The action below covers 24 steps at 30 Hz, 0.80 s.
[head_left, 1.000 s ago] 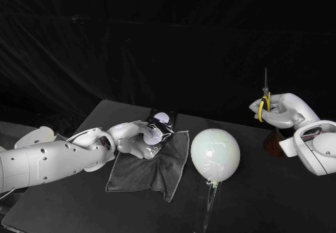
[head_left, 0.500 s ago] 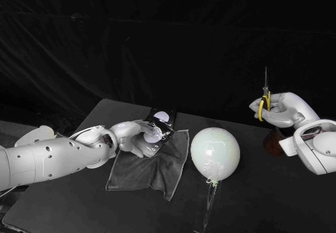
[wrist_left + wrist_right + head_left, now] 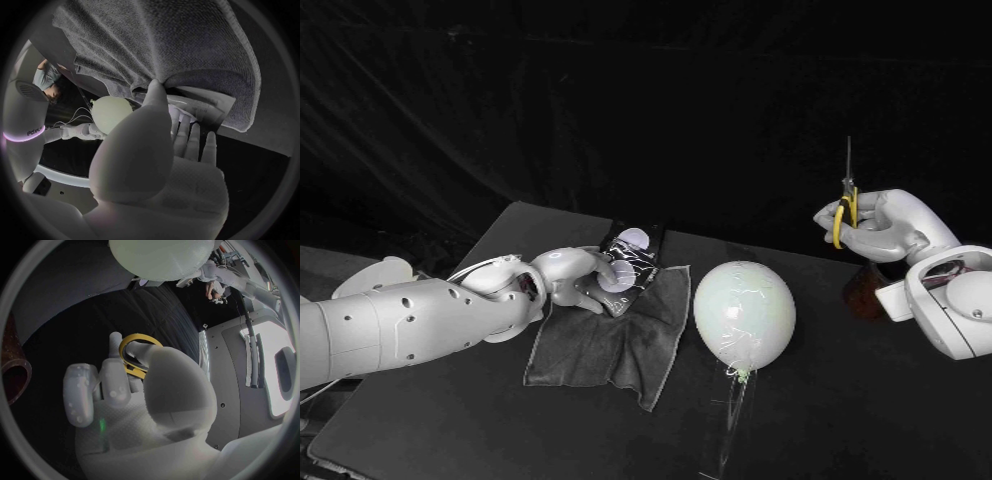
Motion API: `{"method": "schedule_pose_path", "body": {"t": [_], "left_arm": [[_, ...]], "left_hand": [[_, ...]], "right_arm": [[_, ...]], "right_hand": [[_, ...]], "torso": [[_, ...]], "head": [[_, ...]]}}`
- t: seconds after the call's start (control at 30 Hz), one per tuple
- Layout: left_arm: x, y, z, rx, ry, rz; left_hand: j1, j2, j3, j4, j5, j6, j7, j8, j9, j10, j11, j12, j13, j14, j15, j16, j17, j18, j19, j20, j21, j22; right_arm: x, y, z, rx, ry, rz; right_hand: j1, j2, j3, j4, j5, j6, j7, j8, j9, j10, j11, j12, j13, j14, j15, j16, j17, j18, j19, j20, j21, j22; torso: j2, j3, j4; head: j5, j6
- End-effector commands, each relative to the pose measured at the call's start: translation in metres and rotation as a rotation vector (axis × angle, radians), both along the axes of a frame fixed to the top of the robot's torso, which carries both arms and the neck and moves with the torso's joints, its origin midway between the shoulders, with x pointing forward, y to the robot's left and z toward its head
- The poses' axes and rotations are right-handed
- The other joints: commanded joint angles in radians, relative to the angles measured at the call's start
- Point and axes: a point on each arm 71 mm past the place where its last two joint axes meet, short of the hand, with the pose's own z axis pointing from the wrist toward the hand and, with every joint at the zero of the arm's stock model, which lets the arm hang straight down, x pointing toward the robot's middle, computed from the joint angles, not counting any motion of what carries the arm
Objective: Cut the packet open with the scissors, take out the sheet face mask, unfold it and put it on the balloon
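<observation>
one glossy black packet with a white oval printed on it (image 3: 630, 252) is standing tilted at the far edge of a dark grey cloth (image 3: 606, 345), with its lower end in the left hand (image 3: 580, 281). the silver fingers are curling round that lower end and pinching it against the thumb. the packet's top edge is sticking up free and leaning toward the back of the black table (image 3: 459, 420). just beside the cloth, a pale, egg-shaped balloon (image 3: 744, 315) is lying on the table with its knot pointing toward the robot.

well apart from all that, the right hand (image 3: 880, 228) is hanging in the air, gripping a pair of yellow-handled scissors (image 3: 845, 200) with the thin blades pointing straight up. from the right wrist view its fingers are pressing together through and around the yellow loop (image 3: 139, 347). the blades are looking closed to me. a brown cylinder (image 3: 860, 292) is standing below that hand.

i'm judging the step in hand to be getting the packet up and across to the blades, with nothing cut yet. to do it well, the left hand is going to need a low, firm pinch, so that a clear strip along the top is staying free of fingers. it should also be holding the packet taut and square to the blades. the scissors are going to need opening before they meet the edge. the cut should be running shallow, near the seal, since the mask is presumably folded inside and a deep bite could be nicking it.
</observation>
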Motion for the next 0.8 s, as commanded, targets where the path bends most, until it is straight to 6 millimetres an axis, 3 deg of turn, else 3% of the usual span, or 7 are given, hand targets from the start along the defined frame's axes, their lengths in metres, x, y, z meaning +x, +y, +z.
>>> {"method": "schedule_pose_path", "body": {"t": [0.03,0.27,0.6,0.8], "left_arm": [[-0.0021,0.0037,-0.0128,0.054,0.065,0.030],[-0.0019,0.0037,-0.0131,0.053,0.069,0.035],[-0.0021,0.0031,-0.0131,0.049,0.073,0.040],[-0.0034,0.0009,-0.0127,0.032,0.081,0.028]], "left_hand": [[0.028,0.051,0.032,-0.023,-0.006,0.012,-0.001,0.008,-0.001,0.041,0.001,0.011,0.010,0.011,0.000,0.006,0.002,0.011,0.009,0.002,0.007,0.001],[0.036,0.077,0.041,-0.023,-0.006,0.041,0.000,0.016,0.002,0.099,0.006,0.012,0.010,0.049,0.006,0.015,0.011,0.012,0.021,-0.001,0.014,0.003],[0.046,0.083,0.043,-0.025,-0.006,0.055,0.000,0.017,0.002,0.117,0.007,0.007,0.008,0.062,0.008,0.017,0.013,0.011,0.026,-0.002,0.017,0.004],[0.054,0.109,0.054,-0.023,-0.006,0.109,-0.004,0.039,0.010,0.152,0.007,0.009,0.010,0.095,0.011,0.024,0.020,0.012,0.034,-0.002,0.021,0.005]], "right_arm": [[-0.0006,0.0014,0.0003,-0.004,0.000,0.013],[-0.0009,0.0013,0.0003,-0.003,0.000,0.014],[-0.0013,0.0010,0.0003,-0.003,0.000,0.013],[-0.0015,0.0008,0.0004,-0.003,-0.001,0.013]], "right_hand": [[-0.002,0.010,0.006,0.002,0.003,0.002,-0.009,0.006,0.002,0.296,-0.161,0.006,0.003,0.006,-0.005,-0.004,0.000,-0.006,0.050,0.001,0.005,0.202],[-0.002,0.010,0.006,0.002,0.003,0.002,-0.009,0.006,0.002,0.296,-0.161,0.006,0.003,0.006,-0.005,-0.004,0.000,-0.006,0.050,0.001,0.005,0.202],[-0.002,0.010,0.006,0.002,0.003,0.002,-0.009,0.006,0.002,0.296,-0.161,0.006,0.003,0.006,-0.005,-0.004,0.000,-0.006,0.050,0.001,0.005,0.202],[-0.002,0.010,0.006,0.002,0.003,0.002,-0.009,0.006,0.002,0.296,-0.161,0.006,0.003,0.006,-0.005,-0.004,0.000,-0.006,0.050,0.001,0.005,0.202]], "torso": [[0.000,0.0002,-0.0003],[0.000,0.0004,0.0004],[0.000,0.0003,0.0004],[0.000,0.0002,0.0008]], "head": [[0.001,-0.001],[0.000,-0.001],[-0.001,-0.002],[-0.001,-0.002]]}}
